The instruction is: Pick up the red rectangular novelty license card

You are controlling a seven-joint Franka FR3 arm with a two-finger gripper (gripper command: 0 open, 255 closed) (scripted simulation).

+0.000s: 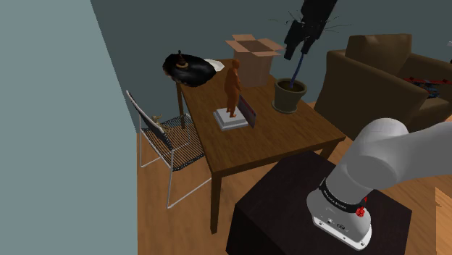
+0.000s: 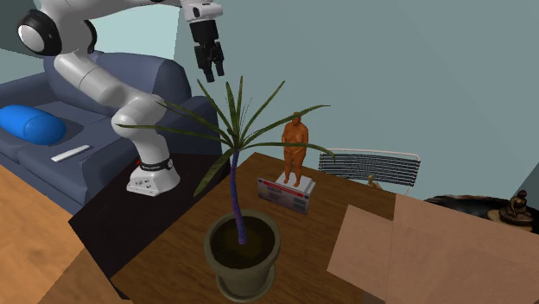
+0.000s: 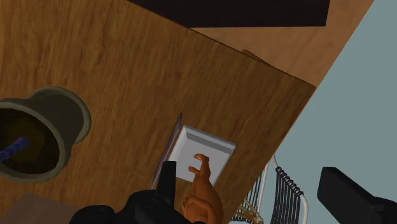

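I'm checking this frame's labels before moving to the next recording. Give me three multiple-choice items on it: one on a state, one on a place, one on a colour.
1. The gripper is:
A. shut, fingers meeting
B. open and empty
C. clasping something

2. The red-and-white card is:
A. on edge beside the figurine's white base
B. between the fingers
C. on the figurine's head

3. The figurine's body is:
A. blue
B. white
C. orange-brown

Answers:
1. B. In the wrist view the fingers stand apart and touch nothing.
2. A. The second exterior view shows the card upright along the base's side.
3. C. The body is orange-brown in the shoulder view and the second exterior view.
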